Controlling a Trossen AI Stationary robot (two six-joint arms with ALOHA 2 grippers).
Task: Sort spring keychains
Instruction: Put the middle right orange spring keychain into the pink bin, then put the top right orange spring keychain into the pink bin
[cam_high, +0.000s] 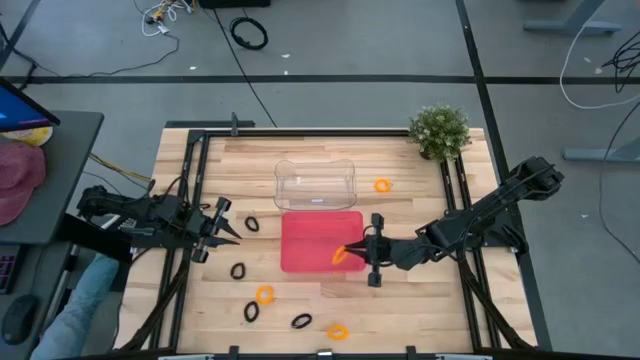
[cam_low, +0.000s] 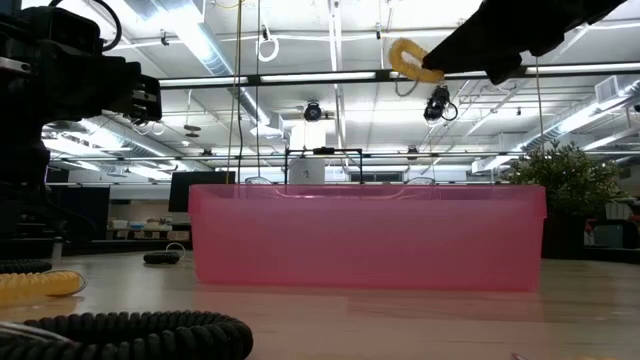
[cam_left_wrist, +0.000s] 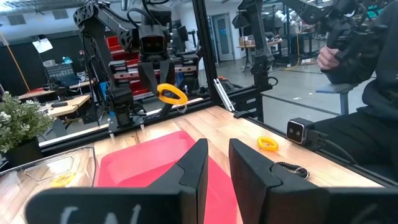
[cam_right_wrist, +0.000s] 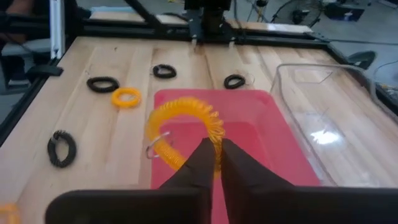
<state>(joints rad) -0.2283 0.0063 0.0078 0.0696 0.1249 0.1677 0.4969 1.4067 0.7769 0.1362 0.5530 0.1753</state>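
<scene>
R pincer pinching orange keychain

Table: pale wood planks, matt. Red tray: translucent plastic. Clear bin: glossy clear plastic. Orange keychain: coiled plastic with a metal ring.

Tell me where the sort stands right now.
Done: nothing sorted yet; the red tray and clear bin look empty. In hand: the right gripper holds an orange keychain above the tray. Left: three orange ones on the table, such as one by the plant, and four black ones, such as one near the left gripper. The left gripper waits at the table's left.
</scene>
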